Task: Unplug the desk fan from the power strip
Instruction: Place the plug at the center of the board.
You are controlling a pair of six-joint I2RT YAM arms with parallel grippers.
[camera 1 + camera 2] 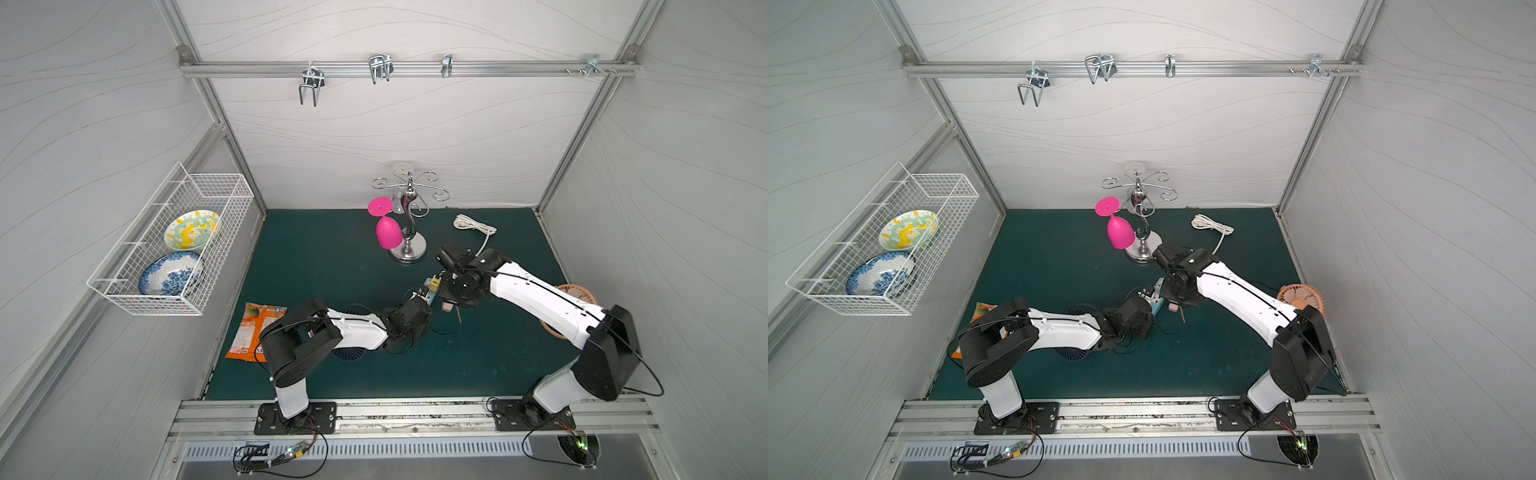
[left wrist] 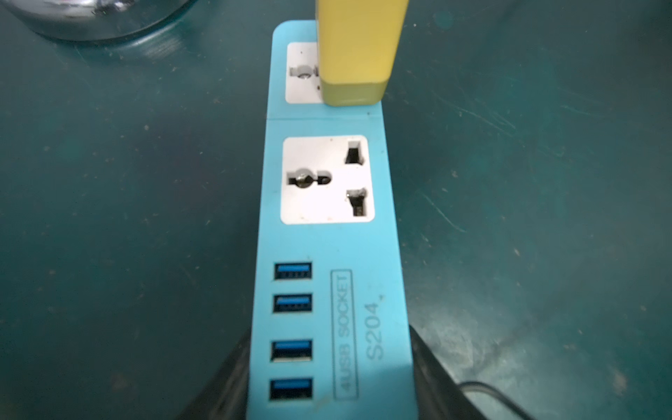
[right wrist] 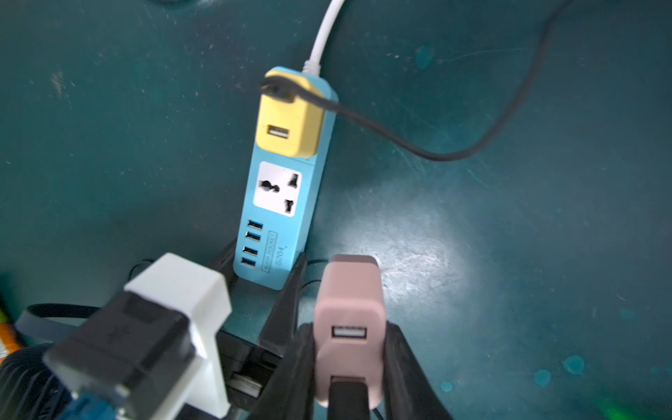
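Right gripper pinches the pink adapter, which we see clear of the power strip, at roughly its five o'clock. The strip lies probably mid-table, its USB end clamped by our left gripper.

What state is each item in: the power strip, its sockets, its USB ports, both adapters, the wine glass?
Power strip: clamped at its USB end by the left jaws.
Pink adapter: unplugged, gripped in the right jaws.
Yellow adapter: plugged in, black cable attached.
Middle socket: empty.
USB ports: all four empty.
Pink wine glass: hanging upside down.
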